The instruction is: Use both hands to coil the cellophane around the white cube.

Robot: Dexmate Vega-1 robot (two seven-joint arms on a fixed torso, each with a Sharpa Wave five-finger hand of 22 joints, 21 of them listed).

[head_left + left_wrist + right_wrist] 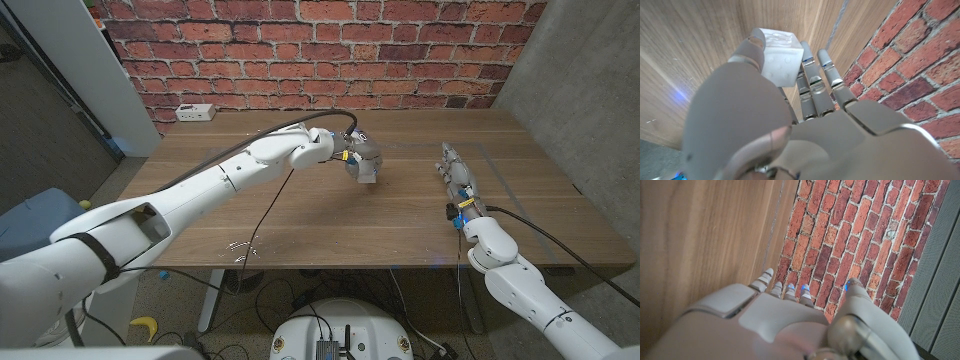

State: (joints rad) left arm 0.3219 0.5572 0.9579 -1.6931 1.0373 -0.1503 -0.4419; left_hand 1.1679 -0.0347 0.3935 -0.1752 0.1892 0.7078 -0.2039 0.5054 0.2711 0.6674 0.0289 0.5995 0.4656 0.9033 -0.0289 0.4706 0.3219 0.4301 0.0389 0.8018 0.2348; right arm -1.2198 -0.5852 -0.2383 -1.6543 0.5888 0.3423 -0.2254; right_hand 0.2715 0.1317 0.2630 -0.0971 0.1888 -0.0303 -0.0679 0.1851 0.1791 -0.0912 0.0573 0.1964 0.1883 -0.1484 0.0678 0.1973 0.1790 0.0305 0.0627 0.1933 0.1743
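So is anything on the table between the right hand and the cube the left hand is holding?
Nothing visible. The left hand holds the cube near the table's middle, and the right hand waits off to the side; only bare table shows between them.

No text, label, brand, number or sign can be read anywhere; nothing legible shows on the cube (780, 56), the arms, the table (300, 215) or the wall.
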